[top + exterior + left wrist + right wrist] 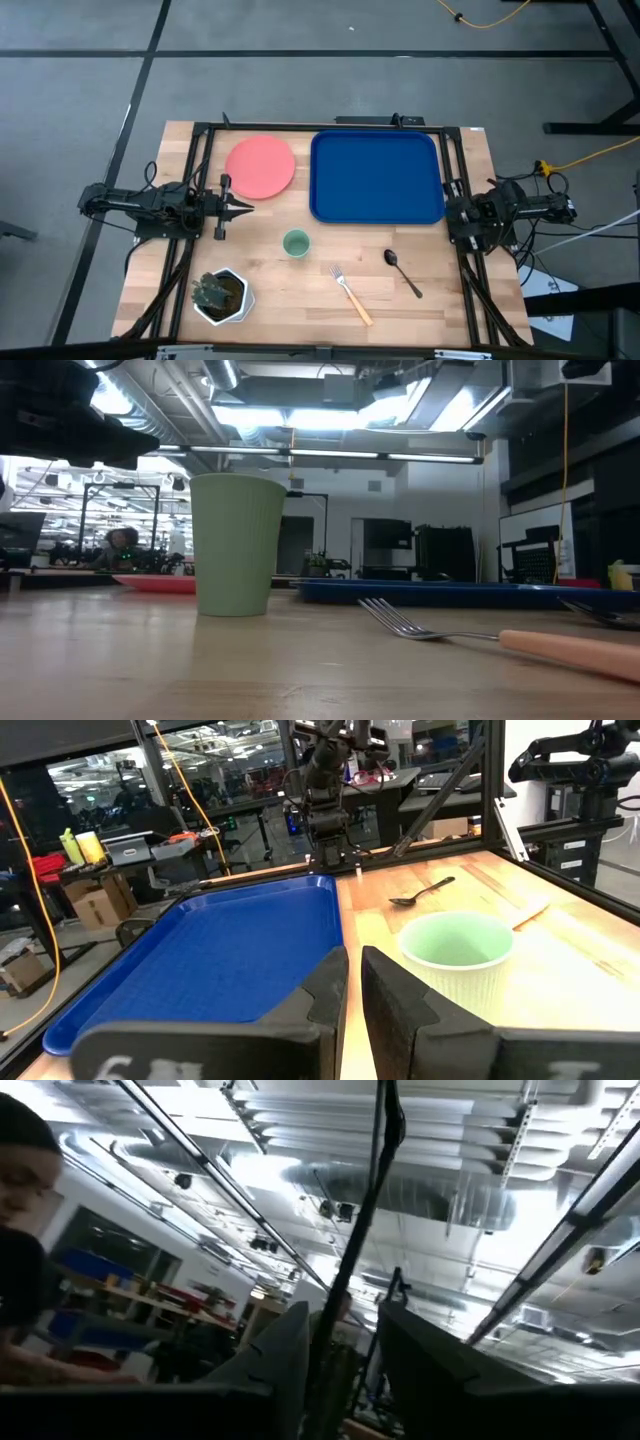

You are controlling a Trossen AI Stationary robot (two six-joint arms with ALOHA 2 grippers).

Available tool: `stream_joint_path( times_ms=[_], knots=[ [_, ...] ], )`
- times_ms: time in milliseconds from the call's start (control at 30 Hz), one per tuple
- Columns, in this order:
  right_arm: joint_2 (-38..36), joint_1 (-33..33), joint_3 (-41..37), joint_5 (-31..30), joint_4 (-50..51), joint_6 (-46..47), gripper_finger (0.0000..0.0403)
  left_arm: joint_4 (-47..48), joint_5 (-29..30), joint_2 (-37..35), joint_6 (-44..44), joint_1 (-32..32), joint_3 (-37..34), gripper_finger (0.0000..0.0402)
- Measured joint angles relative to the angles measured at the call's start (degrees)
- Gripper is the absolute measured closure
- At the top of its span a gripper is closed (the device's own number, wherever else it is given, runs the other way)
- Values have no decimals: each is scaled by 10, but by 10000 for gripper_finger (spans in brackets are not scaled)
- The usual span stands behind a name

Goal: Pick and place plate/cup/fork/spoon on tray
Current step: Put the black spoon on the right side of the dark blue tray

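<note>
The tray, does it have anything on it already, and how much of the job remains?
Nothing is done yet: the tray holds nothing. The plate, cup, fork and spoon all lie on the table outside it. Nothing is in hand either: the left gripper sits near the plate, holding nothing, and the right arm waits at the table's right edge. All four placements are left.

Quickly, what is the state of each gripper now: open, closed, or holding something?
Left gripper: closed, holding nothing, at the table's left edge beside the plate.
Right gripper: slightly open, holding nothing, parked at the right edge.
</note>
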State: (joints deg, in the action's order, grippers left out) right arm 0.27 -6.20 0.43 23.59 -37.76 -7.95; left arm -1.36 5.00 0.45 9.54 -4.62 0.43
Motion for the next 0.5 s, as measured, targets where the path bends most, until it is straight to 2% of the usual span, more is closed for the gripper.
stream_joint_path(
  times_ms=[167,267,400,500],
  knots=[
    [0,0,0,-66,0,-13,276,0,0,0,0,0,0,374],
    [0,0,0,-120,-3,11,276,0,0,0,4,0,0,374],
    [0,0,0,-156,14,59,276,-33,38,0,134,0,0,374],
    [0,0,0,-155,23,64,276,-78,9,0,158,0,0,374]
  ],
)
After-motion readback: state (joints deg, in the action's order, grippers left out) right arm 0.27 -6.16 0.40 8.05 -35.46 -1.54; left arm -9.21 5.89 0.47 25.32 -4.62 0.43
